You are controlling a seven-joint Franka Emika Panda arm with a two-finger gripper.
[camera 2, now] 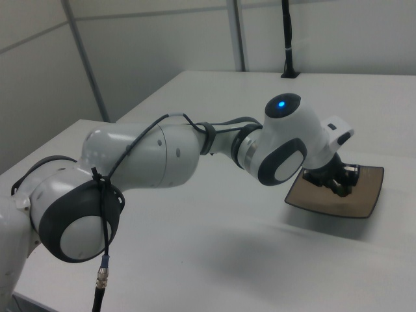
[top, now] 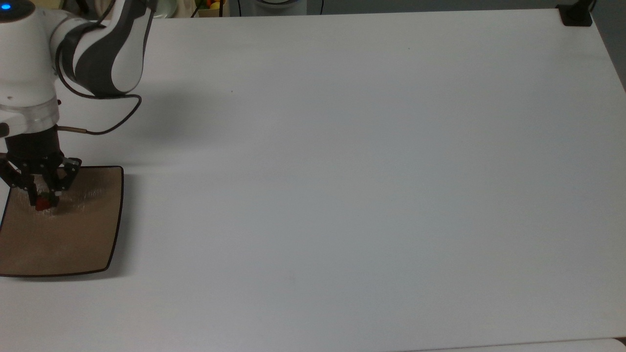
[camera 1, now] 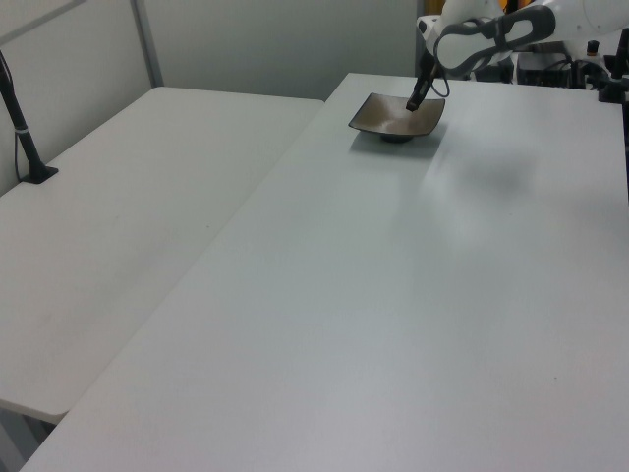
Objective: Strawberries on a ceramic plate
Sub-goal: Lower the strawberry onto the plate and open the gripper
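Gripper point(top: 43, 201), black and two-fingered, sits at the far left of the top view, over the upper-left part of the large square glossy tan-brown ceramic plate point(top: 73, 239). I read its fingers as pinched on the small red strawberry point(top: 42, 204), which shows as a red spot between the tips, low over or on the plate's surface; I cannot tell whether it touches.

Counts, top view: one arm, one gripper, one strawberry, one plate, one white tabletop point(top: 342, 171). One thin black cable point(top: 115, 122) loops from the white and grey arm point(top: 98, 54) back toward the wrist. One small black mount point(top: 576, 14) sits at the table's far-right upper corner.

Left view: the plate point(camera 1: 388, 120) is small, near the far edge of the white table. The gripper point(camera 1: 412, 103) comes down onto the plate's right part. A second white table point(camera 1: 118, 236) adjoins on the left view's left, with one black post point(camera 1: 25, 138) standing on it.

Right view: the arm point(camera 2: 195, 156) stretches from lower left to the plate point(camera 2: 361, 195) at right, with the gripper point(camera 2: 341, 188) low over it.

Hidden or unclear: the plate's left edge is cut off by the top view's frame. The strawberry's green cap is too small to make out. In the left view and right view I cannot make out the fruit; the gripper body covers that spot.
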